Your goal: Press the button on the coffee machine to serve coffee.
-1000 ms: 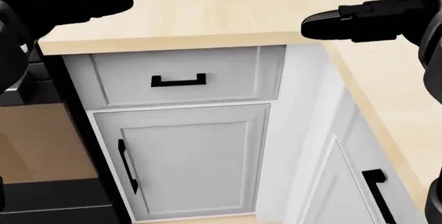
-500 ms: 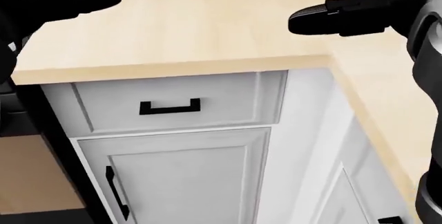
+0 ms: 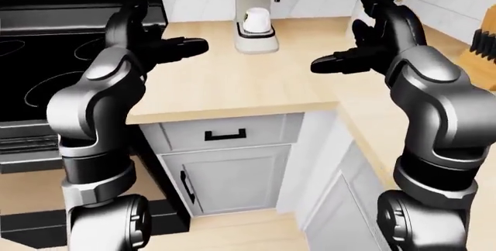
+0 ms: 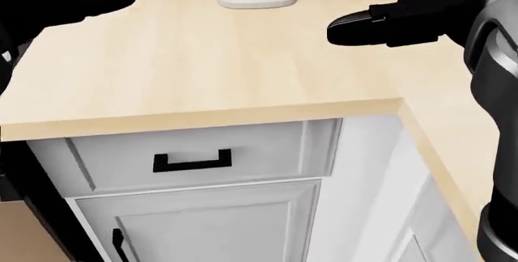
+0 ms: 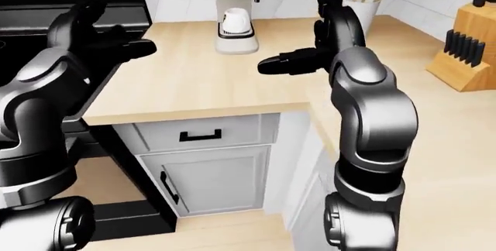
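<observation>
Where the counter (image 3: 232,82) meets the wall at the top of my left-eye view stands the coffee machine (image 3: 256,7) — pale, one white cup (image 3: 256,20) on its base. I hold two hands raised apart, left hand (image 3: 159,45) and right hand (image 3: 372,39), fingers close together, empty — bare counter between them.

Item count at the wooden counter (image 3: 256,82), as I see it.
I count one coffee machine (image 3: 256,7), one white cup (image 3: 256,20), one stove (image 3: 46,47), one knife block (image 5: 459,53), one utensil holder (image 5: 364,7), one drawer (image 3: 225,133).
</observation>
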`<state>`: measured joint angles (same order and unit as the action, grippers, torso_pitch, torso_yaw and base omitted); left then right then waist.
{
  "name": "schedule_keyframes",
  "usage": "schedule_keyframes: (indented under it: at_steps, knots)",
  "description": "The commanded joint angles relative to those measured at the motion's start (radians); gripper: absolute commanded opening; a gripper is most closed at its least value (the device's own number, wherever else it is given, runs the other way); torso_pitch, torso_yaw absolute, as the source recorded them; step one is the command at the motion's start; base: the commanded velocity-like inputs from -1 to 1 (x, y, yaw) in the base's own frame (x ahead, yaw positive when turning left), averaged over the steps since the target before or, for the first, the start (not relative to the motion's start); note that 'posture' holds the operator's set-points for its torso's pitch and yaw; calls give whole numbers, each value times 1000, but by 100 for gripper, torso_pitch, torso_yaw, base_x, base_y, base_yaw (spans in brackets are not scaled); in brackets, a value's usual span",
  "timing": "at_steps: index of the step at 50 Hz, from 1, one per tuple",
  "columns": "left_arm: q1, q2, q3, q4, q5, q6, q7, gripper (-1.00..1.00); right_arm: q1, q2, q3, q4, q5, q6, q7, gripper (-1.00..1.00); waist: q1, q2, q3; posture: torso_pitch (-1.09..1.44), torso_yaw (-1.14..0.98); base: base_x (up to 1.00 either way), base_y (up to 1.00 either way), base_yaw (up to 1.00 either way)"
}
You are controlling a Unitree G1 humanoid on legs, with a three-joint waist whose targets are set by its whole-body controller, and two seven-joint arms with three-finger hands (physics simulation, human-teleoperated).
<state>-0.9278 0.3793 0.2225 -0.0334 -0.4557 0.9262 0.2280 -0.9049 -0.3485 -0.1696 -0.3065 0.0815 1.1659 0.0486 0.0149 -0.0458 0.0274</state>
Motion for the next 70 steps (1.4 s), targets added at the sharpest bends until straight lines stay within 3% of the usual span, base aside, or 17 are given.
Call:
schedule_keyframes:
  at_steps: [1,2,10,15,24,28,29,31,38,41,51,55,56,58,65,68,70]
  knots:
    - [-30,6,1,-24,-5,-26,-4,100,-23,-9,-9,-13,-9,-24,-5,100,-2,-23,-29,0,0,10,0,0]
    - [-31,7,2,-24,-5,-26,-5,100,-25,-8,-8,-13,-10,-24,-5,100,-2,3,-28,0,0,10,0,0]
    - [-38,10,1,-9,-4,-35,-10,100,-40,-7,-5,-3,-15,-22,-1,100,-11,44,-9,0,0,11,0,0]
    - [-33,12,6,-11,-9,-34,-9,100,-40,-3,-2,-1,-19,-24,1,100,-31,131,-31,0,0,11,0,0]
    - [-25,13,7,-25,-18,-27,-1,100,-34,6,1,3,-24,-33,2,100,-12,62,-15,0,0,10,0,0]
    - [-22,13,5,-25,-18,-30,-3,100,-36,7,0,-6,-24,-23,2,100,-3,-34,-30,0,0,10,0,0]
    - [-24,13,6,-24,-18,-29,-2,100,-36,6,-1,-7,-24,-22,2,100,-9,8,-20,0,0,10,0,0]
    - [-27,12,6,-27,-20,-25,1,100,-22,11,1,-10,-25,-31,2,100,-8,-8,-20,0,0,11,0,0]
    - [-22,14,6,-18,-18,-38,-4,100,-17,18,6,-10,-29,-33,2,100,-13,57,-7,0,0,10,0,0]
    - [-21,14,7,-23,-20,-33,-2,100,-32,12,3,1,-30,-34,6,100,-24,132,-21,0,0,11,0,0]
    - [-29,15,4,-14,-19,-35,-3,100,-45,8,2,12,-30,-34,9,100,-12,60,-13,0,0,11,0,0]
    - [-30,12,2,-10,-19,-38,-3,100,-49,8,4,14,-30,-31,10,100,-4,-40,-29,0,0,10,0,0]
    - [-31,12,2,-9,-18,-39,-5,100,-51,7,4,14,-30,-30,10,100,-11,7,-20,0,0,12,0,0]
    - [-36,13,4,-9,-20,-34,-3,100,-52,7,4,15,-30,-31,11,100,-8,-7,-20,0,0,11,0,0]
    - [-29,12,4,-14,-21,-36,-2,100,-25,19,6,4,-31,-42,7,100,-13,58,-6,0,0,10,0,0]
    - [-26,13,3,-13,-19,-38,-4,100,-25,18,5,-1,-31,-37,8,100,-23,133,-20,0,0,11,0,0]
    - [-26,11,3,-13,-19,-39,-4,100,-22,18,6,1,-32,-41,8,100,-17,116,-17,0,0,10,0,0]
